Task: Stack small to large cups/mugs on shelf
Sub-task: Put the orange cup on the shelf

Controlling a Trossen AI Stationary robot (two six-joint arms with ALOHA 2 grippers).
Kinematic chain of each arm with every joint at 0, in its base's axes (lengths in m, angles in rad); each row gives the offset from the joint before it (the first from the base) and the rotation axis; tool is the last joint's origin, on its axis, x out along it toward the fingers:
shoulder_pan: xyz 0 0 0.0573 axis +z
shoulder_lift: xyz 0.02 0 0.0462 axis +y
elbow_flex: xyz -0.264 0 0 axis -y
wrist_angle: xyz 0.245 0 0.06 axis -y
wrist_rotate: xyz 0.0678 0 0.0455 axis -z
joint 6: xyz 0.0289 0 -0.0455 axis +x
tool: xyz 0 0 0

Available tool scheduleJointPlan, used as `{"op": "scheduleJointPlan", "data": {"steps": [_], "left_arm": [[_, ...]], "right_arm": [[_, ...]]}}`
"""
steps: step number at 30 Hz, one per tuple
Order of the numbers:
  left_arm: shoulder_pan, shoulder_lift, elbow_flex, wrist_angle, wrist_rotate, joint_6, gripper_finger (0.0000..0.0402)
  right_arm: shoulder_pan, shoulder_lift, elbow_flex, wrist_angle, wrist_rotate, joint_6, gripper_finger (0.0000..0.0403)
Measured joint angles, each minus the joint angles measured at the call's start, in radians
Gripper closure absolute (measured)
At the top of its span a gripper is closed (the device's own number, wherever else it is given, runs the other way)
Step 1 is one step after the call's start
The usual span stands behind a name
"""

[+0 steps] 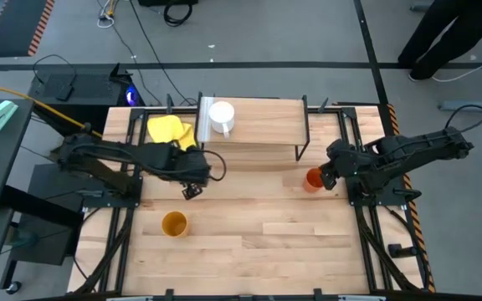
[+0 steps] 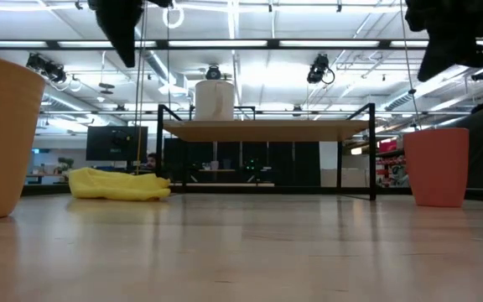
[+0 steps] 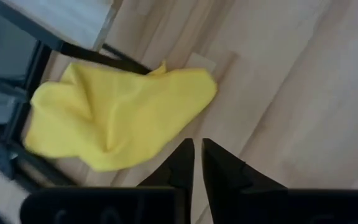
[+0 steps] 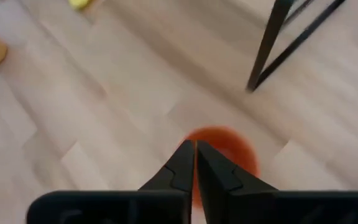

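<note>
The white mug [image 1: 221, 117] stands on the left end of the shelf [image 1: 266, 125], with its base on the board. The orange-red cup [image 1: 311, 180] stands upright on the table by the shelf's right legs. The yellow-orange cup [image 1: 174, 223] stands upright nearer the front left. My right gripper [image 4: 194, 148] hangs shut just above the orange-red cup [image 4: 229, 149] and clear of it, as the low view shows [image 2: 447, 42]. My left gripper [image 3: 197, 149] hangs over bare table beside the yellow cloth [image 3: 110, 115]. Its fingers stand nearly together with nothing between them.
The yellow cloth [image 1: 171, 130] lies on the table at the shelf's left end, partly under my left arm. The shelf's thin black legs [image 4: 272, 43] stand close to the orange-red cup. A person's legs show on the floor beyond the table, far right.
</note>
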Motion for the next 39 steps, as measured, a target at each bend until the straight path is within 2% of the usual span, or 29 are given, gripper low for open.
{"op": "scheduleJointPlan", "data": {"steps": [7, 13, 19, 26, 39], "left_arm": [[-0.005, -0.162, -0.161, 0.119, -0.021, -0.025, 0.0368], [-0.003, -0.228, -0.254, 0.161, -0.020, -0.028, 0.0363], [-0.003, -0.230, -0.261, 0.174, -0.043, -0.020, 0.0370], [-0.003, -0.230, -0.261, 0.187, -0.058, -0.006, 0.0370], [-0.003, -0.230, -0.261, 0.207, -0.057, -0.006, 0.0377]], "right_arm": [[0.000, 0.034, 0.000, -0.011, -0.025, 0.065, 0.0349], [-0.001, 0.068, 0.000, -0.070, -0.015, 0.109, 0.0345], [-0.035, 0.085, 0.000, -0.181, -0.018, 0.156, 0.0345], [-0.048, 0.099, 0.000, -0.178, -0.026, 0.127, 0.0345], [-0.072, 0.239, -0.001, -0.196, -0.015, 0.095, 0.0345]]}}
